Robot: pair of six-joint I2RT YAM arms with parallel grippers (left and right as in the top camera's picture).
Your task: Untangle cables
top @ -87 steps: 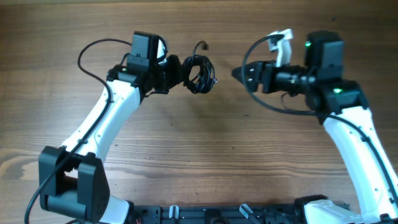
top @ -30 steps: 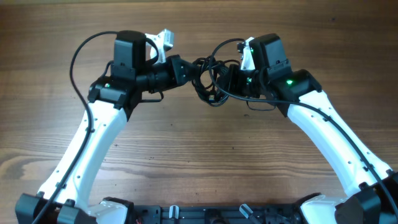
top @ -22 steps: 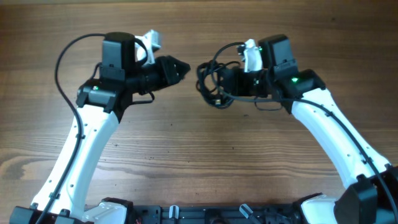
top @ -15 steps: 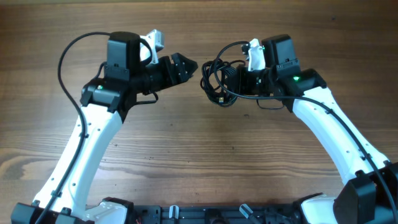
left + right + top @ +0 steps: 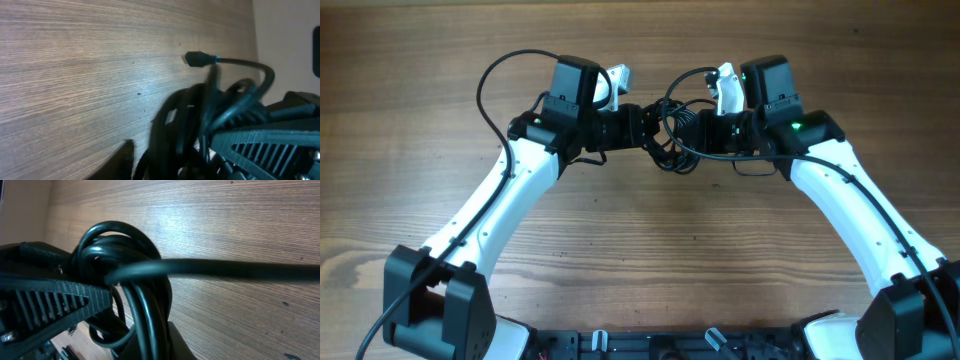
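The cables [image 5: 668, 135] form a black coiled bundle hanging well above the wood between my two grippers. My left gripper [image 5: 645, 128] reaches in from the left, its jaws closed in on the coils. In the left wrist view the cables [image 5: 200, 115] fill the space by the dark fingertip [image 5: 125, 160], and one plug end [image 5: 195, 59] sticks out above. My right gripper [image 5: 692, 132] holds the bundle from the right. In the right wrist view, strands of the cables [image 5: 120, 245] run down beside its finger [image 5: 177, 340]. One strand stretches straight across to the right.
The wooden table [image 5: 640, 260] lies under both arms. Thicker black arm wires loop over the left arm [image 5: 510, 70] and beside the right arm [image 5: 760, 165]. A ribbed black finger [image 5: 50, 300] presses against the bundle's left side.
My left gripper let go of the bundle, drew back to the left and opened. It has since come back into the coils and closed in. The right gripper came down and closed on the bundle.
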